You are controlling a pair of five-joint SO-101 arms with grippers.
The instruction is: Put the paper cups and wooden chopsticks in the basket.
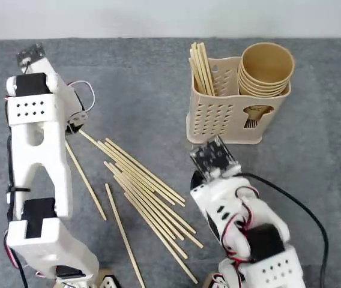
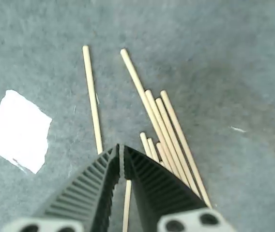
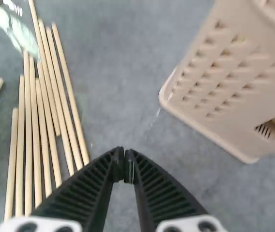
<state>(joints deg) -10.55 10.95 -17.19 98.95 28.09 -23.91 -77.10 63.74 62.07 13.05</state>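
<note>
A beige perforated basket [image 1: 218, 114] stands at the back right; it holds a stack of paper cups [image 1: 268, 67] and a few wooden chopsticks [image 1: 201, 67]. Many loose chopsticks [image 1: 146, 192] lie fanned out on the grey mat in the middle. My left gripper [image 2: 120, 148] hangs shut over the far-left end of that fan, where the chopstick tips [image 2: 159, 121] and one separate stick [image 2: 92, 96] lie. My right gripper [image 3: 124, 153] is shut and empty, low over the bare mat between the chopstick bundle [image 3: 40, 121] and the basket [image 3: 224, 92].
The left arm [image 1: 35, 150] stretches along the table's left side and the right arm [image 1: 242, 228] sits at the front right. A white scrap of paper [image 2: 16, 130] lies on the mat near the left gripper. A black cable [image 1: 305, 210] runs beside the right arm.
</note>
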